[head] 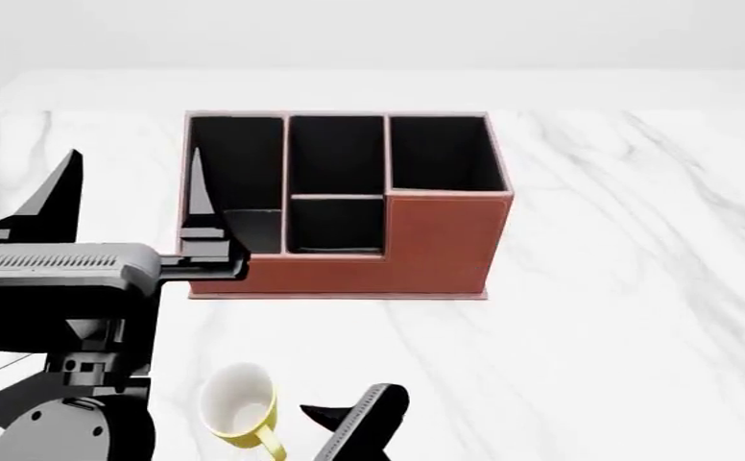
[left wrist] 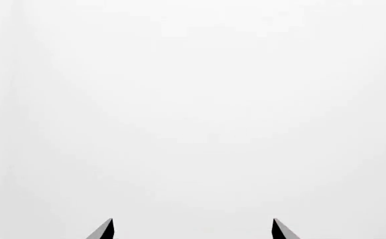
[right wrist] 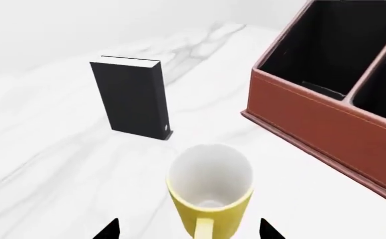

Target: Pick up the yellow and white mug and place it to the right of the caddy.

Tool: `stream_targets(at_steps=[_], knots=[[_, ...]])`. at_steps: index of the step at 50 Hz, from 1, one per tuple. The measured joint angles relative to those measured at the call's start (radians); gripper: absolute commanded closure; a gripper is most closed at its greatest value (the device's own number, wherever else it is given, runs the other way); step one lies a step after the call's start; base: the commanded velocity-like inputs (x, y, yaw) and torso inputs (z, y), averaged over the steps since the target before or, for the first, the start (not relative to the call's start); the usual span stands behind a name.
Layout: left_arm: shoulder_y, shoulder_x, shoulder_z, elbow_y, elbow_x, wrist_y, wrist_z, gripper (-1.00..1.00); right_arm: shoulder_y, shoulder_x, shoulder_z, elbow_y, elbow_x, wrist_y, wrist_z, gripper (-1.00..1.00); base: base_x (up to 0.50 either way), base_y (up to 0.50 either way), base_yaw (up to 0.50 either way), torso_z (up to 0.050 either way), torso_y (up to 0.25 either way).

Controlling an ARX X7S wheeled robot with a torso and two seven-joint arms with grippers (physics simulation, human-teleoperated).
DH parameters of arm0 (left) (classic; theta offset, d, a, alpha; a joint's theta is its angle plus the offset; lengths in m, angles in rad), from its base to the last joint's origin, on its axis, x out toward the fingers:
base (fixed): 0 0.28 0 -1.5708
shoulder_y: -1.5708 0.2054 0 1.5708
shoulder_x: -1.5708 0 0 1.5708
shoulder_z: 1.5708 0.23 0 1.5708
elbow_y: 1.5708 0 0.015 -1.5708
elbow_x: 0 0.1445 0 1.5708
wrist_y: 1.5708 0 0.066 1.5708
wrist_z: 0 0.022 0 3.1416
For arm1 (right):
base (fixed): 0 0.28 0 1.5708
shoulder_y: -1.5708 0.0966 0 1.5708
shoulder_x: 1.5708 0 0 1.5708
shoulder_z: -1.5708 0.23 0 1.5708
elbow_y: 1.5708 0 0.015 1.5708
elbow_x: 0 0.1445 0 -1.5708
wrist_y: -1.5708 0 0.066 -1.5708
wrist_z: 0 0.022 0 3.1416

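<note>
In the left wrist view, the left gripper (left wrist: 193, 230) showed two spread fingertips against blank white. In the head view, the mug (head: 242, 402) stood on the marble table (head: 629, 317) in front of the caddy (head: 347, 206), well apart from it. In the right wrist view, the right gripper (right wrist: 190, 231) was spread wide, the mug's handle between its tips; a black book (right wrist: 130, 98) stood beyond.

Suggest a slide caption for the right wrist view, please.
Open right gripper lined up on the upright yellow and white mug, between the black book and the caddy.
</note>
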Motion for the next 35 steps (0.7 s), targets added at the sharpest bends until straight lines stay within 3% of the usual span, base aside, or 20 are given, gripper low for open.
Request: stream_targets(at_steps=[35], knots=[[-0.002,-0.018,-0.002,0.007,-0.034,-0.004,-0.008,-1.0,0.082,-0.072,-0.016,0.255,0.026,-0.056,-0.042,-1.0,0.0,0.0,0.0,0.0,0.0]])
